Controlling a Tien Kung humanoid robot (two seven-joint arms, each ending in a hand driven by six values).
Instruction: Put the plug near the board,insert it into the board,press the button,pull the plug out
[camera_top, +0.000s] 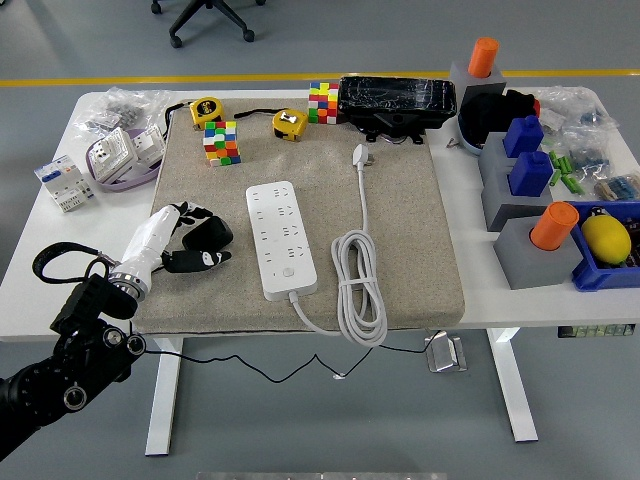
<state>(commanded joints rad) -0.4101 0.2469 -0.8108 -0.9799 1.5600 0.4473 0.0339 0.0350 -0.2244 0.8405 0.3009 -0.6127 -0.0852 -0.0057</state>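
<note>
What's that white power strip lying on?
The power strip lies flat on a beige mat, beside the coiled white cable and its plug. The mat covers the white table beneath; anything under the mat is hidden.

You are looking at a robotics lab or test workshop: a white height-adjustable table (520, 310) on a grey floor with a yellow floor line (300, 78), an office chair base (210, 18) behind, and parts bins (600, 275) of small components.

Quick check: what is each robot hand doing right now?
Left robot hand: partly closed around a small black object on the mat.
Right robot hand: not in view.
</note>
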